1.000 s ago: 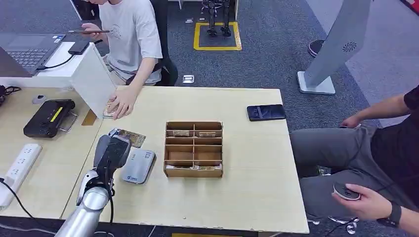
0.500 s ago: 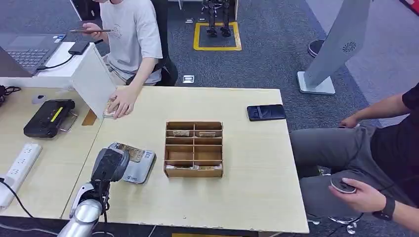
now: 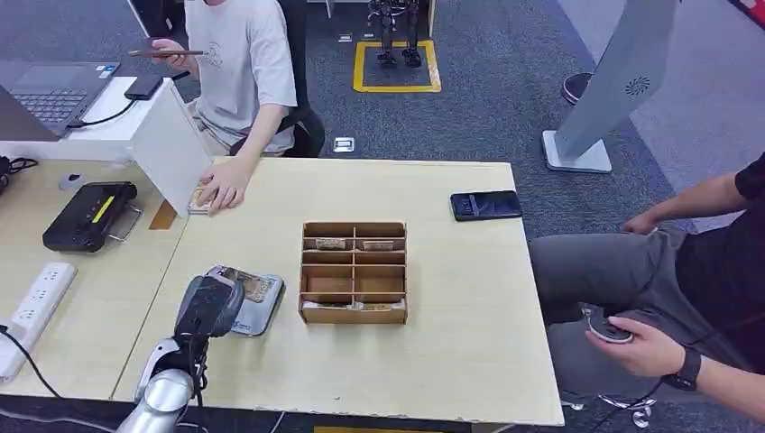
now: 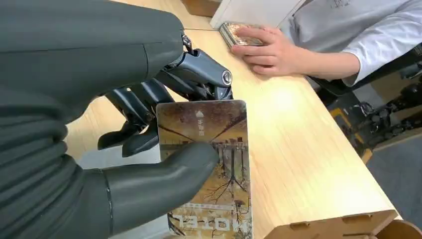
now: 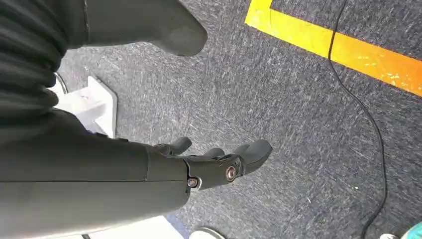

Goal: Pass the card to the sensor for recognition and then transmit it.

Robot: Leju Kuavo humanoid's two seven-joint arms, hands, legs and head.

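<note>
Left hand pinches the hotel card flat over the grey card reader: recognition stage under way. Handover outstanding. Right hand hangs empty, fingers loosely apart.

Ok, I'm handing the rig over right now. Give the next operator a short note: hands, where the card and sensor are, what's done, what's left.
Left hand: holds the card between thumb and fingers, over the grey sensor beside the wooden organizer.
Right hand: hangs over the carpet, fingers apart, holding nothing.
Done: card picked up and brought to the sensor.
Left: let it read, then pass the card on. A person's hand rests on a card stack at the table's far edge.
</note>
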